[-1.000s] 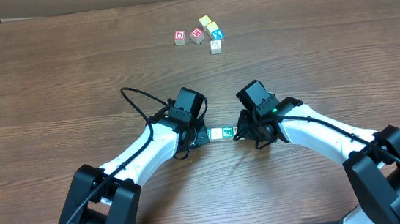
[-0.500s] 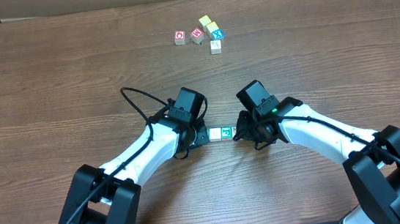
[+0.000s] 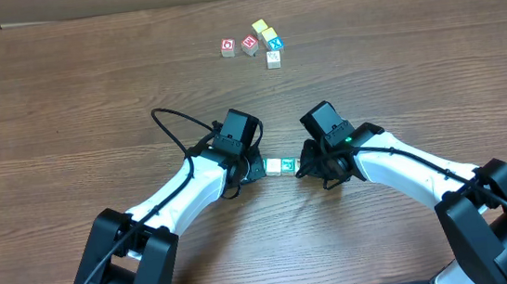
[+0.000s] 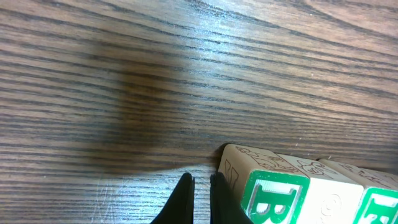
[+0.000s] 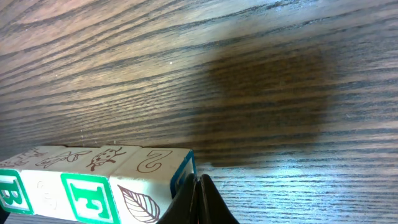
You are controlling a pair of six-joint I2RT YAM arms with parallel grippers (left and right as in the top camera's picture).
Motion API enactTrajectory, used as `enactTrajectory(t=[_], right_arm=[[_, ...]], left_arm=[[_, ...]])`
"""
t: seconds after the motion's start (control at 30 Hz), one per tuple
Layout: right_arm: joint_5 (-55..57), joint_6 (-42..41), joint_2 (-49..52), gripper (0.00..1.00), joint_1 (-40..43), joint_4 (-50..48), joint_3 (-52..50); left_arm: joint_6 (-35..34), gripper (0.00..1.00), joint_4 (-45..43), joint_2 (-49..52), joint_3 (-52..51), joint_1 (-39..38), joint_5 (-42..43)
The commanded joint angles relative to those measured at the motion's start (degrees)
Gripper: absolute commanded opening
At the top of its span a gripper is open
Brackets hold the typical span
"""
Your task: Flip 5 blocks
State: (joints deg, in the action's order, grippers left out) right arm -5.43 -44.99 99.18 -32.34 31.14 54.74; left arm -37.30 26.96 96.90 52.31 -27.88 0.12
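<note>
I am squeezing the block row between the clenched, empty left gripper and right gripper, where off-centre pressure could buckle it.

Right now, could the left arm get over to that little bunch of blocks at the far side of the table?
Probably yes: only bare table lies between the left gripper and the far blocks. But its jaws are shut, and it sits at the end of the near row of blocks.
</note>
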Motion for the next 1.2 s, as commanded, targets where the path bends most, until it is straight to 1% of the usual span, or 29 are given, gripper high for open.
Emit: enactTrajectory(t=[0.0,0.23,0.67,0.9,1.17], right_arm=[[-0.9,-0.3,0.1,0.04,-0.3,-0.6,-0.1],[-2.7,-3.7,0.1,0.04,-0.3,-0.7,-0.1],[-6.8,-14.1,0.1,0.04,-0.3,-0.7,-0.1],[-8.8,-15.7,0.1,0.04,-0.3,-0.5,-0.1],[-8.8,-21.4,0.1,0.04,-2.1,0.1,-0.1]], left_arm=[[1.1,0.04,-1.4,0.0,0.7,-0.2,1.0],[1.1,0.04,-2.2,0.0,0.7,-0.2,1.0],[1.1,0.04,-3.2,0.3,0.7,-0.3,1.0],[1.4,0.04,-3.5,0.3,0.7,-0.3,1.0],[1.9,0.04,-4.5,0.3,0.7,-0.3,0.9]])
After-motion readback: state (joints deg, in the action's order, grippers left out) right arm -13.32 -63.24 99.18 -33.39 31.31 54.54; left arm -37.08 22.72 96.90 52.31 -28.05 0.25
